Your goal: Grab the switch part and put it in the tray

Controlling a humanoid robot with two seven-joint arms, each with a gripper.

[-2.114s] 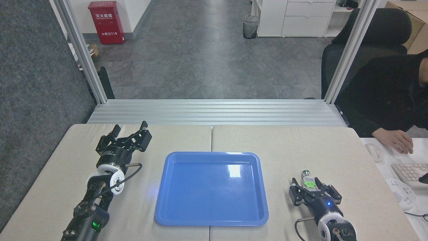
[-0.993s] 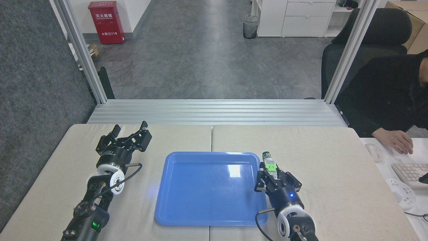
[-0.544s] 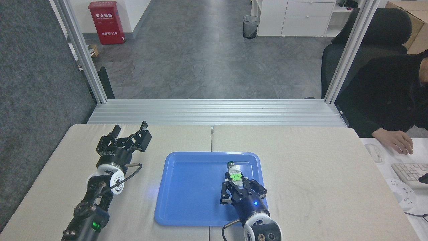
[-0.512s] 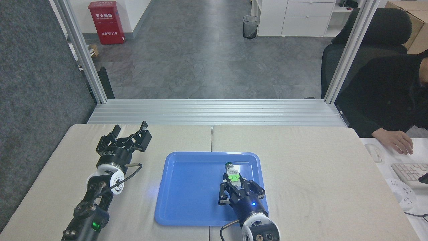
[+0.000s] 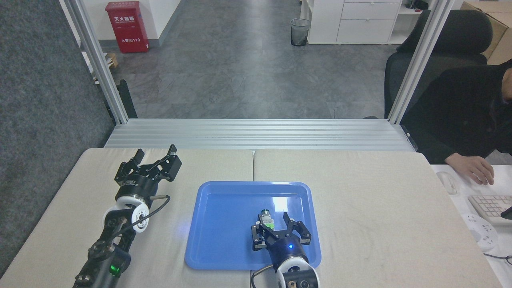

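Note:
The blue tray [image 5: 224, 248] lies in the middle of the table. My right gripper [image 5: 273, 218] is low over the tray's near right part, and it is open. The switch part [image 5: 266, 218], with its dark cap pointing away and a bit of green showing, sits between the spread fingers, close against the left finger. A gap of blue tray shows between it and the right finger [image 5: 285, 217]. My left gripper [image 5: 156, 152] stands open above the table's far left, holding nothing.
A person in dark clothes sits at the right with a hand [image 5: 472, 167] beside a mouse [image 5: 447, 183] and keyboard [image 5: 491, 207]. An aluminium frame rail [image 5: 256, 134] borders the table's far edge.
My right gripper carried the switch part leftward from the table onto the tray, rose a little, and its fingers have spread apart. The left arm has not moved.

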